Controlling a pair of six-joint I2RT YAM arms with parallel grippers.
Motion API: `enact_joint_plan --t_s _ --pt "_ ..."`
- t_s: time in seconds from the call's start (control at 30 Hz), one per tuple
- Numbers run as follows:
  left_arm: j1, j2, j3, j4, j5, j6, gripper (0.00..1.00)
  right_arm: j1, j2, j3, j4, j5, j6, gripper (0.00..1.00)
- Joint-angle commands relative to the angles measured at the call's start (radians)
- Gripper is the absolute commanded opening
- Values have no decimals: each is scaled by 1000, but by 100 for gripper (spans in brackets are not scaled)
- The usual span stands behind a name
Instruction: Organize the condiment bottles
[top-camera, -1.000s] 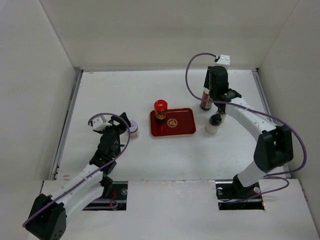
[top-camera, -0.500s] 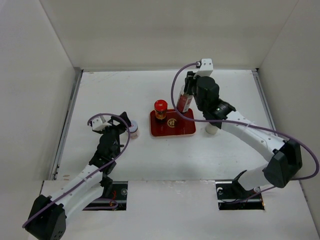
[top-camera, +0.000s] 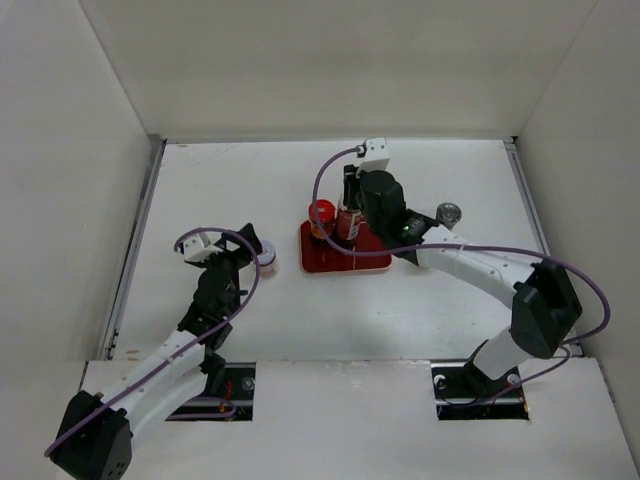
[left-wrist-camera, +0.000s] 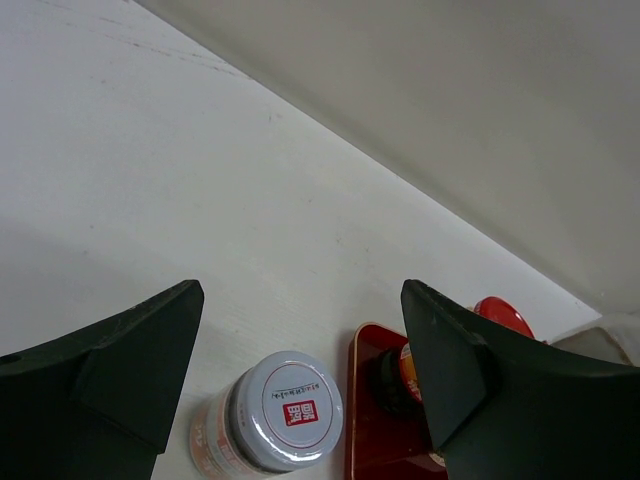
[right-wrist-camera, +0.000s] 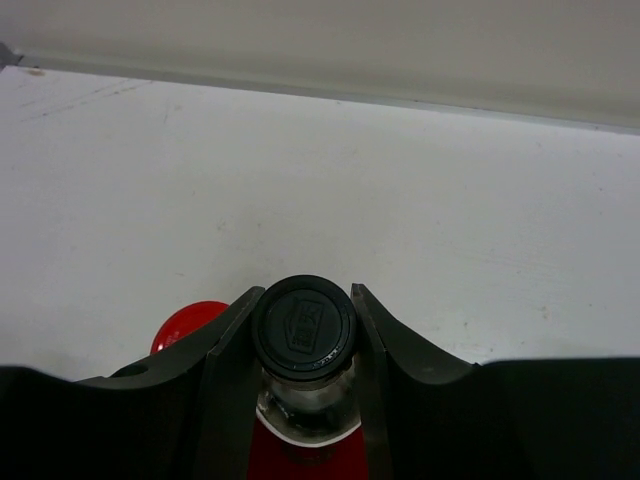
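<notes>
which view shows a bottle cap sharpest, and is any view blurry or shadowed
right wrist: the black-capped bottle is crisp, cap embossing visible; left wrist: the silver-lidded jar is sharp too, red lid mark clear; top external: even soft light, faint shadows, small detail lost.

My left arm and right arm are both built of smooth white links broken up by chunky black joint housings. A thin purple cable loops loosely along each one up to a small white camera box at the wrist. Through the wrist cameras, the fingers of the left gripper and right gripper are broad, matte black wedges with bevelled inner faces. They look like printed plastic, though the close view is too soft for me to be sure.
</notes>
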Motion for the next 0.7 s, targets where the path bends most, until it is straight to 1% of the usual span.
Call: enact_joint_plan --t_s 0.0,0.17,0.33,0.47,0.53,0.63,0.67 --pt "2 -7 -10 55 9 -9 80 3 -10 27 226 23 19 24" --pt "-4 -3 -8 55 10 -9 80 5 10 10 263 34 11 26" --pt "-2 2 -10 55 10 -9 80 8 15 -49 309 42 7 37" --pt "4 13 -8 63 10 -9 80 16 6 -77 310 42 13 58" --pt "-7 11 -10 63 10 -11 80 22 0 -82 309 42 4 65" --pt "-4 8 -8 65 10 -11 80 26 -36 -92 300 59 5 78" --pt "-1 10 -10 65 10 -11 80 26 -55 -100 295 66 5 81"
